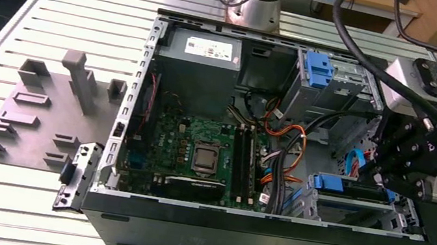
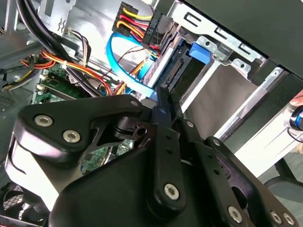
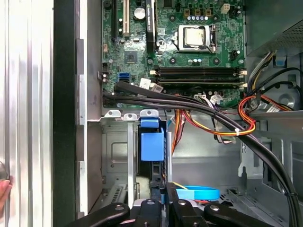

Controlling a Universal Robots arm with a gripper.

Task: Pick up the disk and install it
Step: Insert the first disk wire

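Observation:
The disk (image 1: 354,187) sits in the drive cage (image 1: 362,211) at the near right corner of the open computer case, its blue front edge facing up in the exterior view. In the first wrist view the disk's blue front tab (image 3: 152,145) stands between the cage's metal rails. The second wrist view shows the disk (image 2: 191,71) edge-on, with its connector end exposed. My gripper (image 2: 161,94) is just above that end, fingers pressed together with nothing between them. My gripper (image 1: 398,184) hangs over the cage at the exterior view's right.
A blue data cable (image 2: 124,66) and a power plug with coloured wires (image 2: 142,23) hang close to the disk's connector. Black cable bundles (image 3: 189,106) cross above the cage. The motherboard (image 1: 196,152) and grey power supply (image 1: 202,61) fill the case. A grey fixture plate (image 1: 44,114) lies outside.

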